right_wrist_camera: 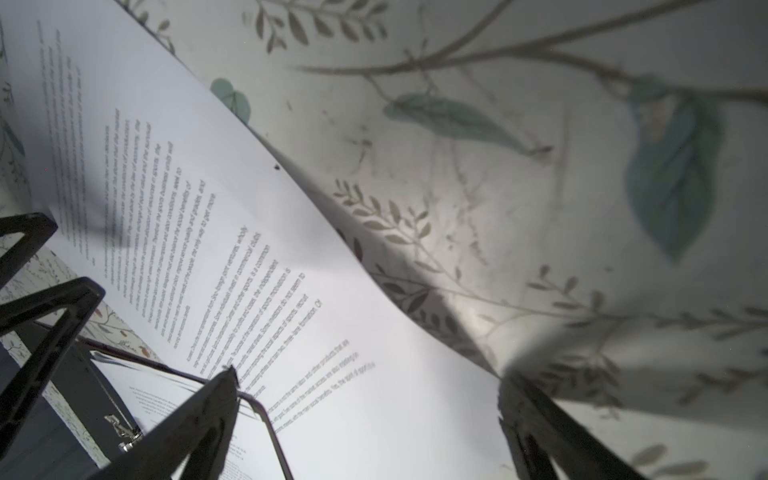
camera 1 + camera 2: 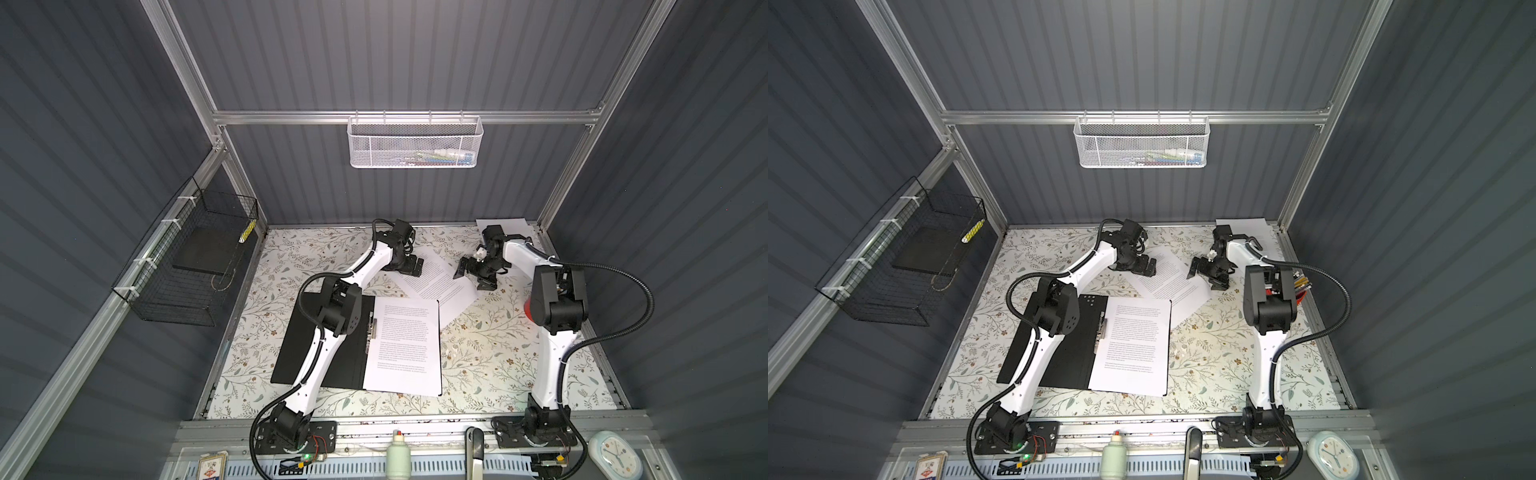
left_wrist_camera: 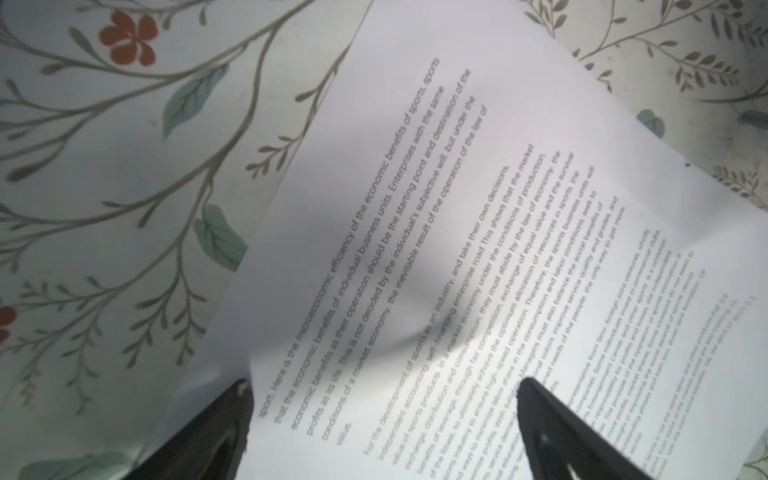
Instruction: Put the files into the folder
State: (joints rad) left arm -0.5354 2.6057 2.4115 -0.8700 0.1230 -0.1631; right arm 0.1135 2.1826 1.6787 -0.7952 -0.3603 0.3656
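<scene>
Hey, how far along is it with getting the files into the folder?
One printed sheet already lies in the open folder. In hand: the left gripper and right gripper, both open, sit at opposite sides of a tilted loose sheet beyond the folder, not yet clamped. Left: that sheet and a third sheet in the back right corner.

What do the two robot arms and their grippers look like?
Both the left arm and the right arm have smooth white shells with bulky black joints. A ribbed black cable loops alongside each. The left gripper and right gripper have black, tapering fingers with triangular cut-outs.
</scene>
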